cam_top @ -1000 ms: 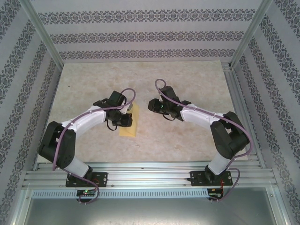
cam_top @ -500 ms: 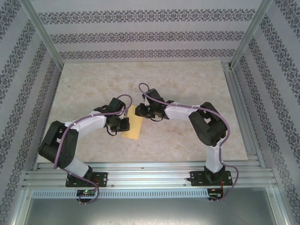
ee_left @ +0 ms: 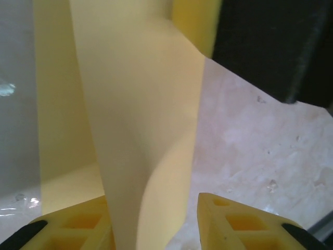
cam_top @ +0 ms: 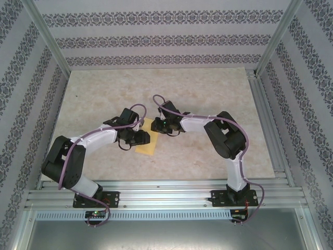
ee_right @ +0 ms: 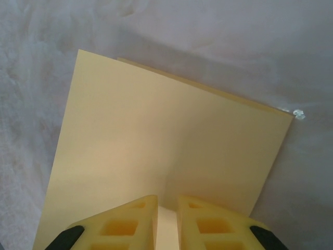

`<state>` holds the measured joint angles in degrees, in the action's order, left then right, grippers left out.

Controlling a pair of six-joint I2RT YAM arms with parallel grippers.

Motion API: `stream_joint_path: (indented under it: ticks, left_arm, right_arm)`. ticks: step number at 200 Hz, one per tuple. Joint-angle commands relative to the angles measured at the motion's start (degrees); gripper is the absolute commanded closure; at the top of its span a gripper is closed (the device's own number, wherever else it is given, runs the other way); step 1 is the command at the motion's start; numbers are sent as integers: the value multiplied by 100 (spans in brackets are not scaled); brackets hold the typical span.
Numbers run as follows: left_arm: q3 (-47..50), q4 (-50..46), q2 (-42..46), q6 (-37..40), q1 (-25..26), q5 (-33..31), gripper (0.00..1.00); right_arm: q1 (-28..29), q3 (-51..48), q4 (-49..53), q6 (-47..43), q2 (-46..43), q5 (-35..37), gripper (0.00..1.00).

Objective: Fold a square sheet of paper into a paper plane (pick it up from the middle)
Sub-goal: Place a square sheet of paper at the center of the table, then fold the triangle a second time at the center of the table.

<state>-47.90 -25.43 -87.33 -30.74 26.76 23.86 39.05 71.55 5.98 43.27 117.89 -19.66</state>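
The folded yellow sheet [cam_top: 147,140] lies on the bench [cam_top: 208,88] between both arms, partly covered from above. Left hand [ee_left: 156,221] is spread with paper curling up between its fingers; right hand [ee_right: 166,216] is nearly pressed together, pinching the sheet's edge

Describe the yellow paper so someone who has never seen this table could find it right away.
Start at the beige marbled table, then look where the two arms meet near its middle. The folded yellow sheet of paper sits there, the only coloured thing on the pale surface.

White-and-black arms [cam_top: 99,136] trail purple cables [cam_top: 139,110]; yellow fingers [ee_right: 208,221].
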Motion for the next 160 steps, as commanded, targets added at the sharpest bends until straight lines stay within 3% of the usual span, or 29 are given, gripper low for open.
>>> stream_joint_path:
  ticks: [1, 38, 68, 135, 160]
  left_arm:
    - [170, 342, 265, -68, 17, 632, 58]
    - [271, 433, 586, -129, 4, 864, 56]
    - [344, 1072, 553, -371, 6, 1086, 53]
    - [176, 1737, -160, -407, 6, 714, 48]
    - [232, 1887, -308, -394, 2, 678, 48]
  right_arm:
    - [-66, 149, 122, 101, 187, 24, 82]
    - [-74, 227, 306, 112, 269, 60, 83]
    - [-86, 237, 343, 121, 284, 11, 83]
    - [-216, -87, -192, 352, -63, -413, 82]
    - [-364, -360, -585, 457, -424, -623, 77]
